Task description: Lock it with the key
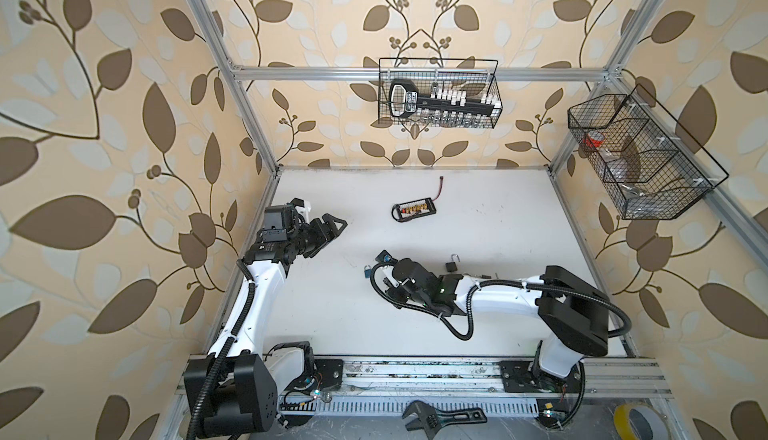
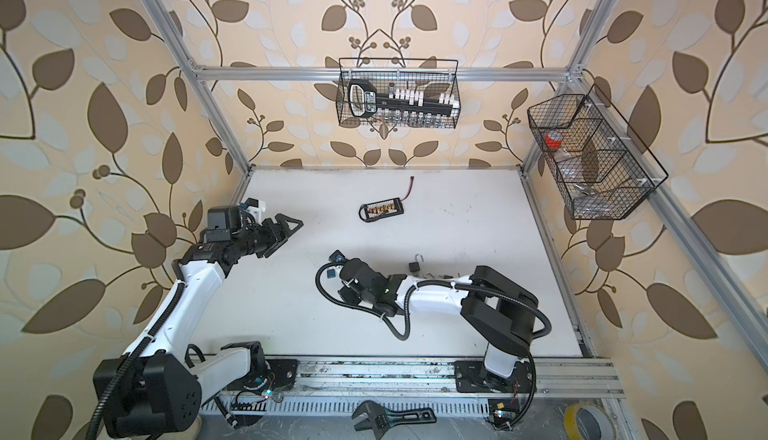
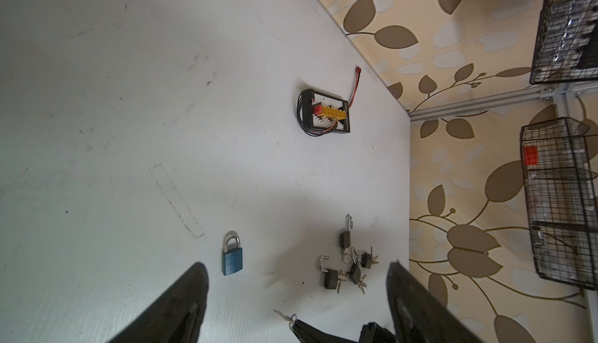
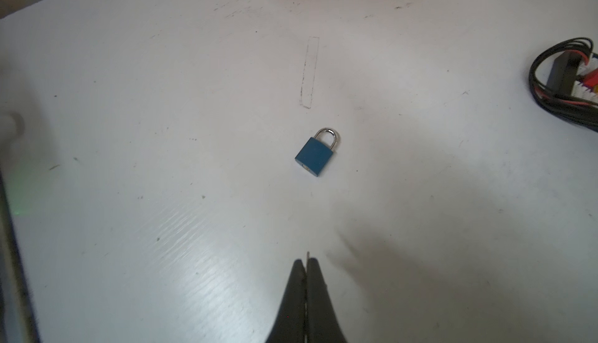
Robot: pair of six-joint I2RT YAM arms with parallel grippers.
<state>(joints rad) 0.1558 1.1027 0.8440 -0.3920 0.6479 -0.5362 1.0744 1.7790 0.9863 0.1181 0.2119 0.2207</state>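
2 grippers, and the right one has the next move. Right gripper (image 4: pixel 306 262): fingers pressed together, pinching a thin metal sliver I take for the key (image 4: pixel 307 254). Blue padlock (image 4: pixel 315 156) lies flat on the white table (image 4: pixel 129 98), straight ahead of my right tips, near but apart. Its long axis runs away from me: keyhole end toward the key, shackle at the far end, body skewed slightly. Shackle looks seated. Left gripper (image 3: pixel 297 264) is spread wide and empty, farther off than the right. Judgement: the key goes straight forward, and the loose lock may skid unless the left braces it.
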